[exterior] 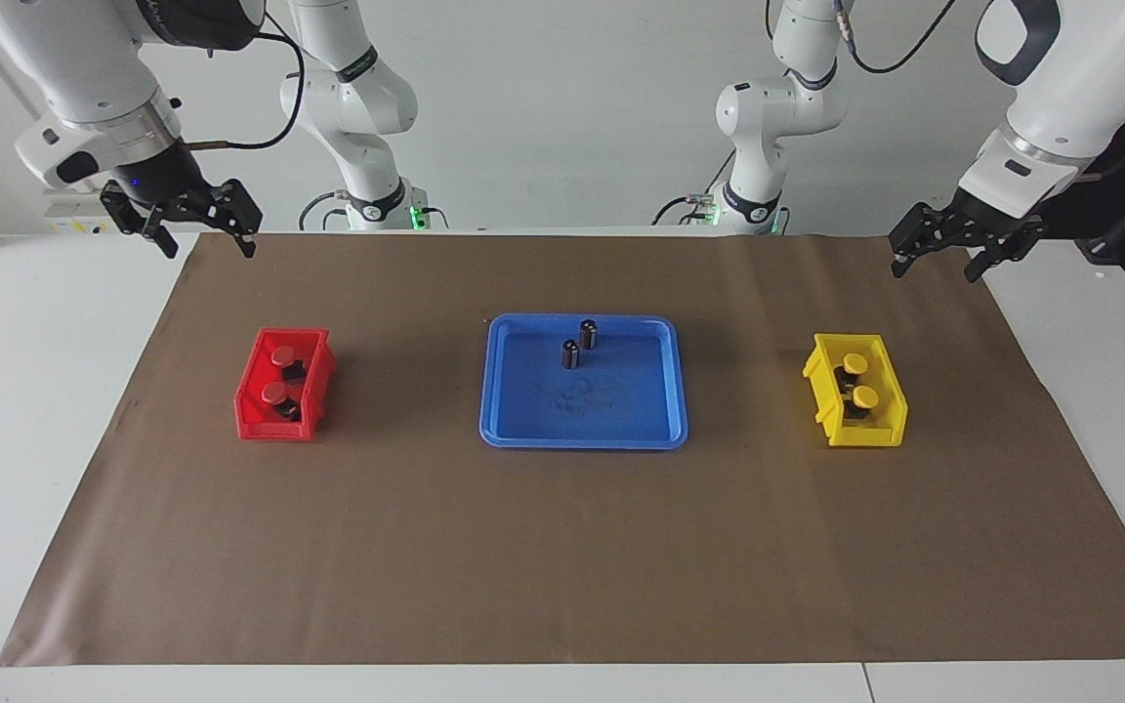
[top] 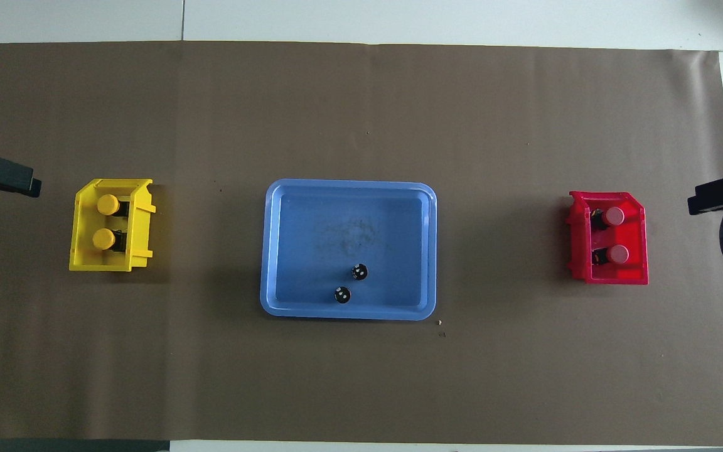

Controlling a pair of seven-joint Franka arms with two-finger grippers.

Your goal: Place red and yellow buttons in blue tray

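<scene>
Facing view shows both arms raised at their own ends of the surface, waiting. The left gripper hangs with jaws apart and empty, above the brown paper's short edge; the right gripper likewise, jaws apart, empty. Two yellow buttons sit in the yellow bin toward the left arm's end. Two red buttons sit in the red bin toward the right arm's end. Between the bins lies the blue tray, holding two dark cylinders near its robot-side rim.
</scene>
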